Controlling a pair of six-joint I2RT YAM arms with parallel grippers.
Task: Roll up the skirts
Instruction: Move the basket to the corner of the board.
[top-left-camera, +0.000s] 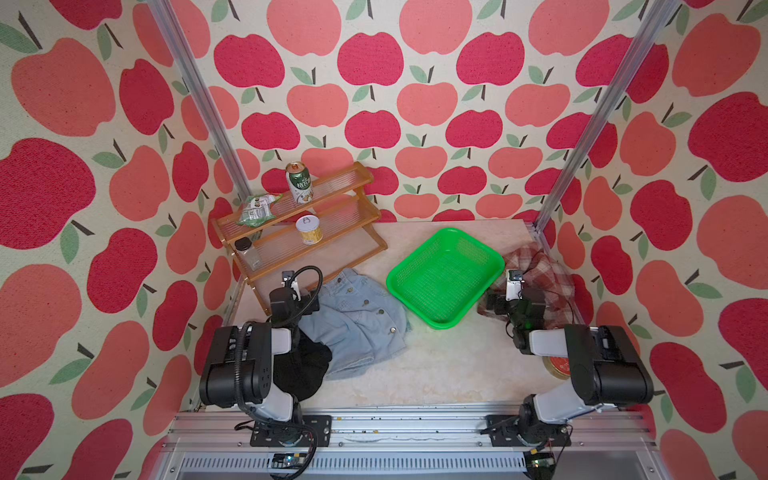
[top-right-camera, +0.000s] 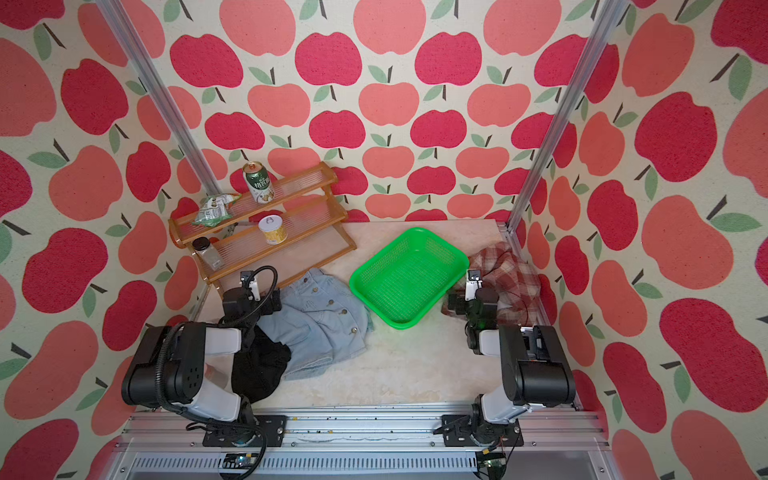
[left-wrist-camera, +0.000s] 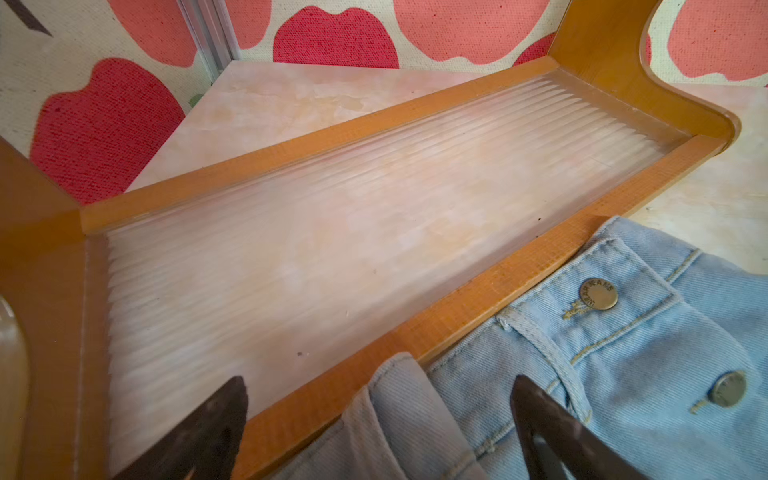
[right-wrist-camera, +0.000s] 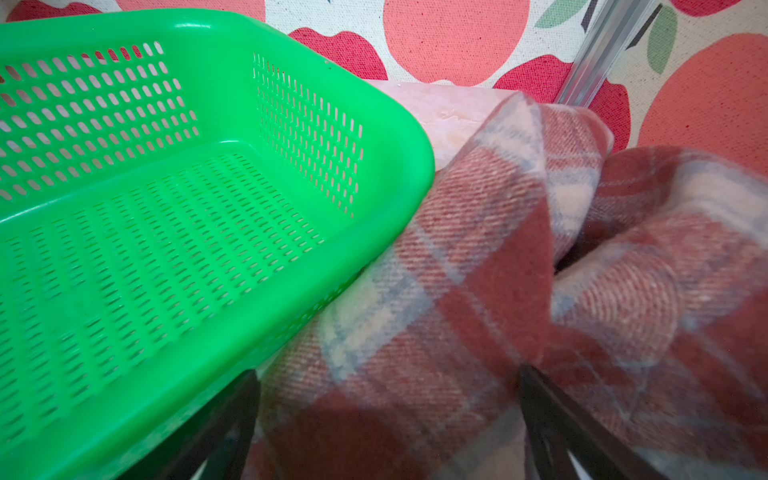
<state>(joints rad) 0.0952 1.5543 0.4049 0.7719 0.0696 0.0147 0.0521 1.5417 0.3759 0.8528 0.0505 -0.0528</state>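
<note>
- Apple-print walls close in a pale marbled table on three sides, with metal posts at the far corners.
- The left gripper stands wide and empty, its jaws straddling the waistband edge of the denim skirt, right against the front rail of the wooden rack.
- The right gripper is wide too and holds nothing — one jaw sits by the wall of the green basket, the other over the plaid skirt.
- The denim skirt lies crumpled at the table's left-middle, its buttons up; the black skirt is bunched at the near left, partly under the left arm and under the denim's edge. The plaid skirt is heaped in the far right corner, touching the basket.
- Handling, as I judge it: all three are soft and limp and will sag from a single pinch. The denim is stiffer and heavier, with a thick waistband that gives a firm hold; the plaid looks fuzzy and thick, so it should grip well at a hem or folded edge.
- Open room: the near middle of the table is bare — the best place to spread and roll. The rack crowds the left gripper; the basket, post and wall crowd the right.
</note>
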